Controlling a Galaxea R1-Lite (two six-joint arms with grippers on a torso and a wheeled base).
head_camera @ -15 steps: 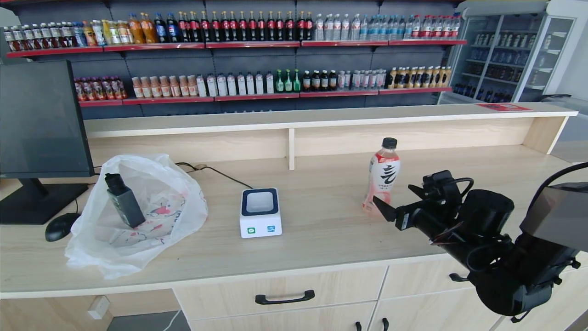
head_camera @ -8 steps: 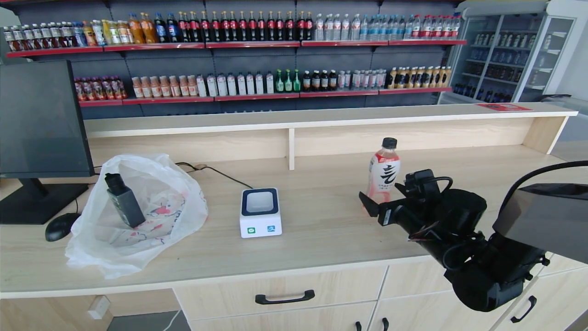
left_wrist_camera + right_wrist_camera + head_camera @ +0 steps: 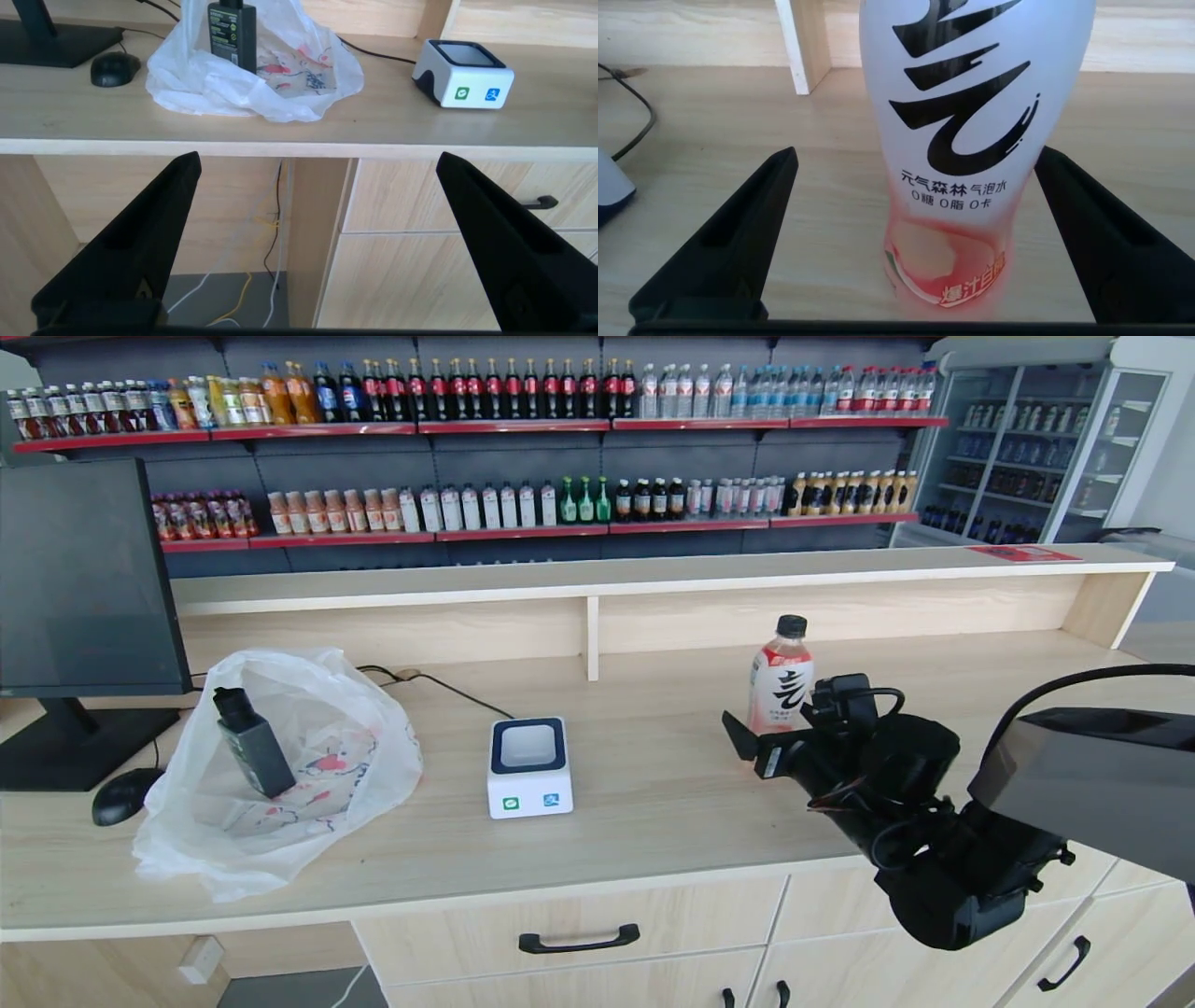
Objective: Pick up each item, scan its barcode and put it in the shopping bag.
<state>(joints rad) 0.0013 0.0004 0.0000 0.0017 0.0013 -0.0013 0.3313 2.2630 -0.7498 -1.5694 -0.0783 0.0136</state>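
Observation:
A pink drink bottle (image 3: 780, 677) with a black cap stands upright on the counter's right half. My right gripper (image 3: 758, 739) is open just in front of it. In the right wrist view the bottle (image 3: 957, 159) stands close, between the two black fingers (image 3: 738, 243), untouched. A white scanner (image 3: 529, 767) with a dark blue top sits mid-counter. To its left lies the translucent shopping bag (image 3: 280, 775) with a dark bottle (image 3: 252, 742) leaning inside. My left gripper (image 3: 318, 159) hangs open and empty below the counter's front edge, facing the bag (image 3: 271, 65) and scanner (image 3: 464, 73).
A black monitor (image 3: 84, 588) and a mouse (image 3: 121, 795) occupy the counter's far left. A cable (image 3: 439, 686) runs behind the scanner. A raised shelf (image 3: 653, 574) with a divider backs the counter; drink racks stand beyond. Drawers (image 3: 579, 938) sit under the front edge.
My right gripper has moved left and forward, from beside the pink bottle to straddling its lower part. The bag, scanner and bottle have stayed put.

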